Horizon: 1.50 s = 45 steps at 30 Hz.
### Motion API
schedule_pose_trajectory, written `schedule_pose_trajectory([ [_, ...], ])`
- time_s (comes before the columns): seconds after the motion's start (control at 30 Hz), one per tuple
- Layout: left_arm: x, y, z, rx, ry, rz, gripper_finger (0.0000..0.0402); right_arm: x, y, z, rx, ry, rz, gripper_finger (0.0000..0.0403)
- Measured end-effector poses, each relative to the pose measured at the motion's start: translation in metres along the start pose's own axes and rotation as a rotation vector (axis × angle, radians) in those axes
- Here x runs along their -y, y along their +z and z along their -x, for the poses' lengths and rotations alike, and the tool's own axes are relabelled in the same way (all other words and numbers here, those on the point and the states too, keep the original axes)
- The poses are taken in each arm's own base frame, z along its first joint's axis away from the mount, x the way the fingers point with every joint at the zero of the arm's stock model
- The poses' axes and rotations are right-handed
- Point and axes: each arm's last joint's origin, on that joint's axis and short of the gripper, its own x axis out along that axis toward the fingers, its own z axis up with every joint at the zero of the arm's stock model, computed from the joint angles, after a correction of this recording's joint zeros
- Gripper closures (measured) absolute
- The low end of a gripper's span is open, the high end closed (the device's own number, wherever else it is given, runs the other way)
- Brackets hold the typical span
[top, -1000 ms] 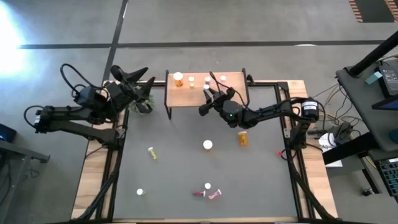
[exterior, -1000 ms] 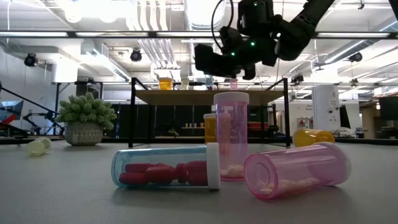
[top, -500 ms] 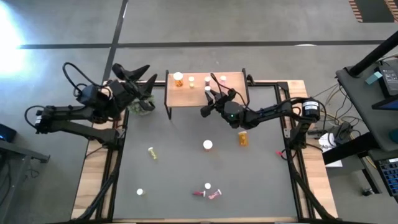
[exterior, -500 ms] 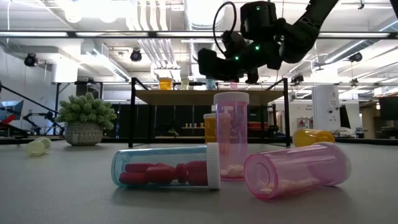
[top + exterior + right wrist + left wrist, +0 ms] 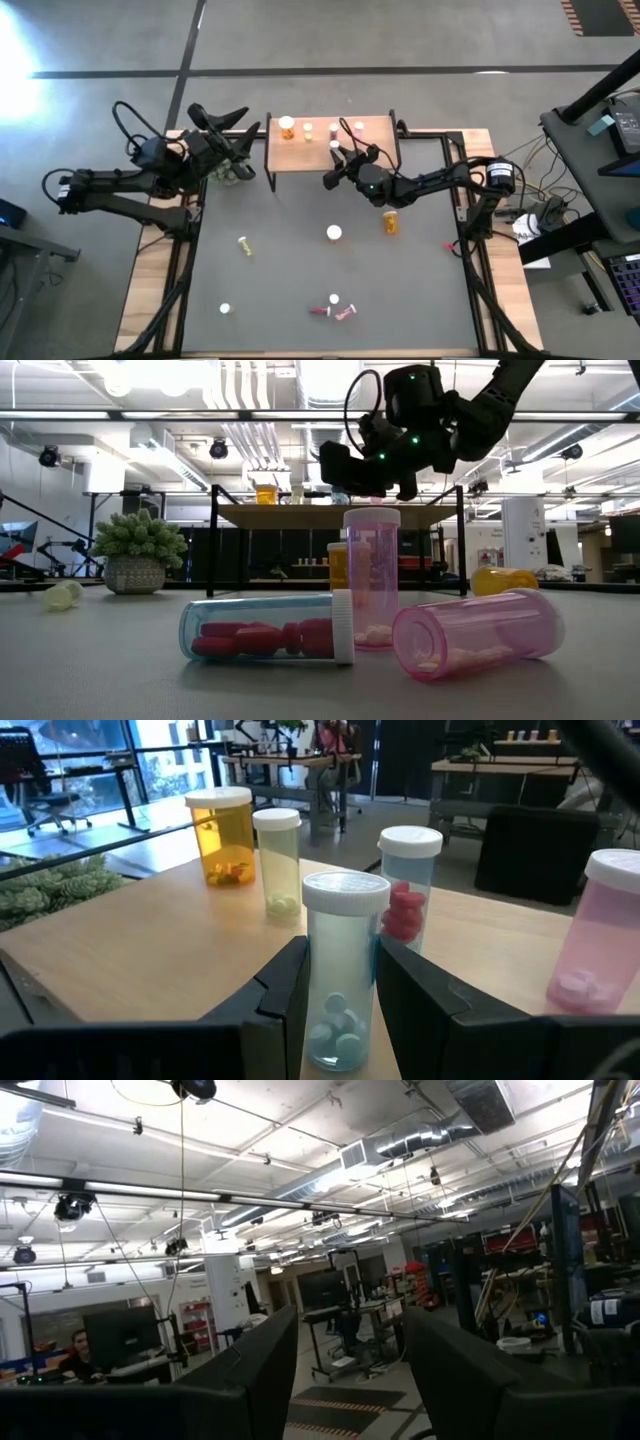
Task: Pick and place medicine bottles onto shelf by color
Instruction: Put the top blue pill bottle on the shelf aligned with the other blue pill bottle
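Unlabelled, clear-blue bottle (image 5: pixel 338 970) in right claw (image 5: pixel 340 995), shelf (image 5: pixel 150 960)

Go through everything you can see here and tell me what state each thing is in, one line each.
Right gripper: shut on the pale blue bottle, upright over the shelf.
Left gripper: raised by the plant, fingers apart, empty.
Orange bottle: upright on the shelf, capped.
Yellowish bottle: upright on the shelf, capped.
Red-pill bottle: lying on the table.
Pink bottle: lying on the table.
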Motion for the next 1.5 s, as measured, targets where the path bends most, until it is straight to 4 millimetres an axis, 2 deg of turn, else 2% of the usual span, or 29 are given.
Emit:
schedule_pose_trajectory([
  [0.63, 0.0001, 0.0, -0.0002, 0.0, 0.001, 0.0, 0.0233, 0.0062, -0.0003, -0.0049, -0.007, -0.022, 0.023, 0.0305],
  [1.5, 0.0002, -0.0002, -0.0001, -0.001, 0.001, 0.004, 0.0233, 0.0086, -0.0002, -0.007, -0.008, -0.022, -0.028, 0.0305],
])
